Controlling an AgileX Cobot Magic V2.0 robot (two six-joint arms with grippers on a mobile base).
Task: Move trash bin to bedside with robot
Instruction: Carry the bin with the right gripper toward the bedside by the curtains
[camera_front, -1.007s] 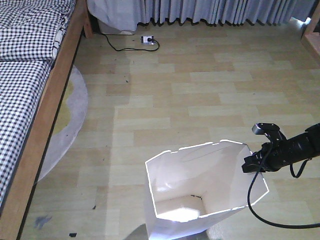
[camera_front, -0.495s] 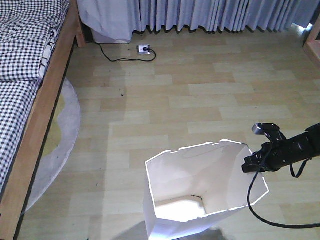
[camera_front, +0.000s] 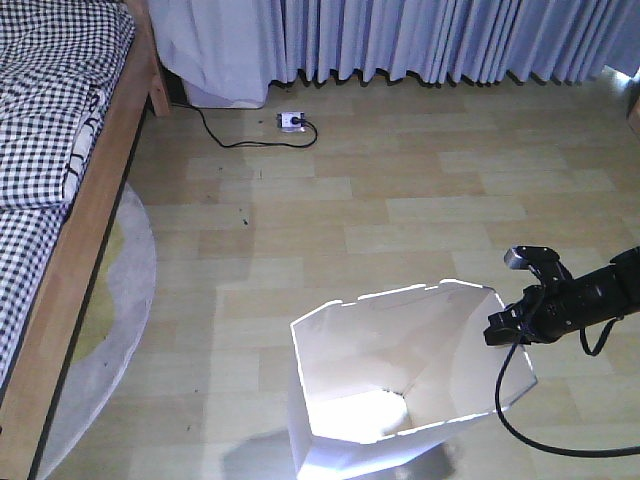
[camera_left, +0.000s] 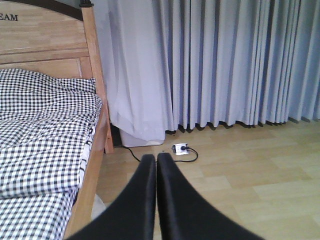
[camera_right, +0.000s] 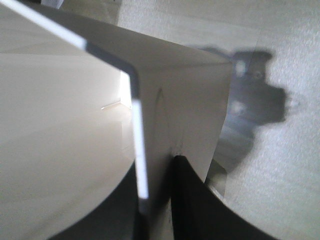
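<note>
The white trash bin (camera_front: 400, 385) stands low in the front view, its angular rim tilted and its cream inside showing. My right gripper (camera_front: 497, 332) is shut on the bin's right rim; in the right wrist view the thin wall (camera_right: 150, 165) sits clamped between the two black fingers (camera_right: 192, 200). The bed (camera_front: 50, 130) with checked bedding and a light-brown wooden frame lies at the left, well apart from the bin. My left gripper (camera_left: 156, 165) is shut and empty, pointing nearly level towards the curtains.
A round grey rug (camera_front: 110, 330) lies half under the bed. A white power strip (camera_front: 292, 122) with a black cable lies by the grey curtains (camera_front: 430, 40) at the back. Wooden floor stretches between bin and bed.
The whole view has shifted: the bed has slid slightly left, the curtains and power strip have moved down. The bin and my right gripper keep their place in the picture.
</note>
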